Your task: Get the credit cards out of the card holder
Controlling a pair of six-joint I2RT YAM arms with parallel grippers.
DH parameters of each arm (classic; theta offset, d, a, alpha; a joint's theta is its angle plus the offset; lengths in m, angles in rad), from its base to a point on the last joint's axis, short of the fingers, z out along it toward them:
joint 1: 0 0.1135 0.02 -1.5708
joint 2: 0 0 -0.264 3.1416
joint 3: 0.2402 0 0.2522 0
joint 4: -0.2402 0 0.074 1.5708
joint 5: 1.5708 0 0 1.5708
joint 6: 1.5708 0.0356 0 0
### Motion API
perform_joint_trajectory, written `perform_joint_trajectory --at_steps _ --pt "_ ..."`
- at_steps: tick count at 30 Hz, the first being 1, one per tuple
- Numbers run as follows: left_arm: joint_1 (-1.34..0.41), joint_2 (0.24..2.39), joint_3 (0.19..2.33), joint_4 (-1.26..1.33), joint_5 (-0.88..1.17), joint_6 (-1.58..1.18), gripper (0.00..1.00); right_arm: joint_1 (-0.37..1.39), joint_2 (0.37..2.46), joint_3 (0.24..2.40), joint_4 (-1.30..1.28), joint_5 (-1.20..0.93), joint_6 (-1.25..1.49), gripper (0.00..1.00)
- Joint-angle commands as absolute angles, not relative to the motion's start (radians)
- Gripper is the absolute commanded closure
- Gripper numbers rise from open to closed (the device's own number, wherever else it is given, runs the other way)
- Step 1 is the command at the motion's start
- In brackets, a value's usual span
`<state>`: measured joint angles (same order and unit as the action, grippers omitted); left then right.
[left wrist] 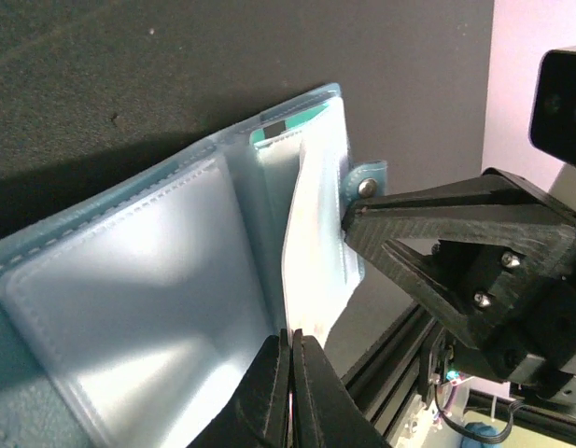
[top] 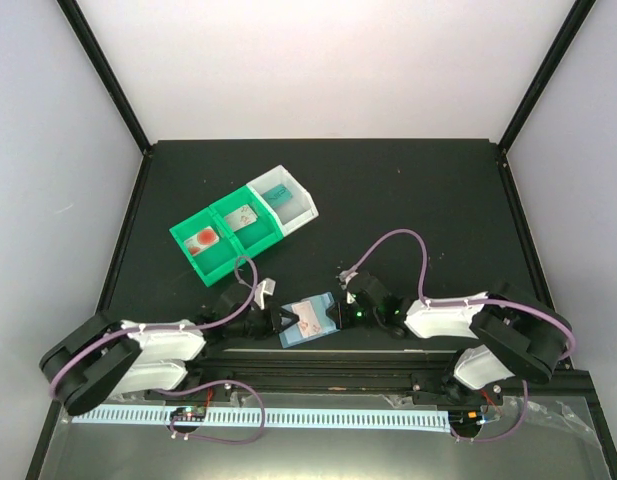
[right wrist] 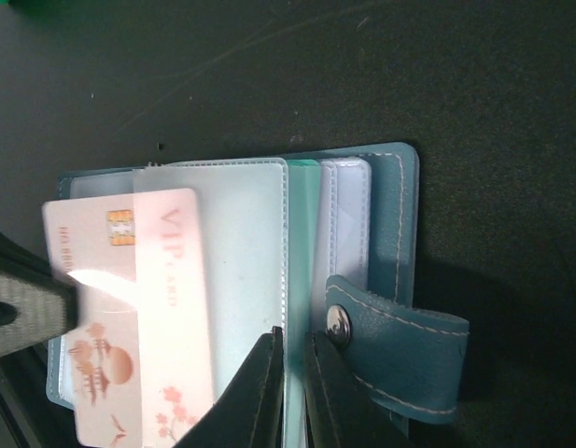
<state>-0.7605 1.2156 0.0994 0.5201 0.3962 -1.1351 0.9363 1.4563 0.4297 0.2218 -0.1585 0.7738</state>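
Trays: the green tray (top: 188, 253) holds a red-printed card (top: 203, 238) in its left compartment and a pale card (top: 246, 214) in the next. The white tray (top: 298, 218) touching it holds a teal card (top: 277, 193).
Holder: the card holder (top: 310, 322) is open at the near edge of the table (top: 408, 200), between my two arms and well apart from the trays.
Right wrist view only: a pink-white credit card (right wrist: 119, 308) marked VIP sticks partly out of a sleeve.
Left side: the left gripper (left wrist: 291, 338) has its jaws fully closed on that card's edge.
Right side: the right gripper (right wrist: 292, 338) has its jaws nearly closed, pinching the holder's inner sleeves beside the snap strap (right wrist: 400, 345).
Arms: both reach low and inward, facing each other.
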Motion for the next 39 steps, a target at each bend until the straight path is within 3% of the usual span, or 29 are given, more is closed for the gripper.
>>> perform_joint_trajectory --at_steps 1,8,17,21,27,34,39 --pt "-0.755 1.100 0.111 0.308 0.346 -1.107 0.99 0.939 1.438 0.397 0.118 -0.108 0.781 0.89" --pt "-0.755 0.819 0.137 0.046 0.242 -1.086 0.99 0.937 1.365 0.419 0.067 -0.142 0.745 0.89" --pt "-0.753 0.521 0.238 -0.172 0.224 -0.939 0.98 0.936 1.131 0.503 -0.143 -0.267 0.507 0.77" --pt "-0.753 0.484 0.302 -0.214 0.296 -0.852 0.98 0.934 1.025 0.572 -0.293 -0.277 0.427 0.73" --pt "-0.755 0.501 0.371 -0.183 0.465 -0.793 0.98 0.933 0.908 0.677 -0.444 -0.371 0.371 0.57" --pt "-0.756 0.573 0.398 -0.059 0.702 -0.752 0.98 0.916 0.880 0.743 -0.494 -0.545 0.373 0.48" --pt "-0.758 0.561 0.391 -0.025 0.723 -0.738 0.98 0.911 0.879 0.784 -0.519 -0.598 0.375 0.42"
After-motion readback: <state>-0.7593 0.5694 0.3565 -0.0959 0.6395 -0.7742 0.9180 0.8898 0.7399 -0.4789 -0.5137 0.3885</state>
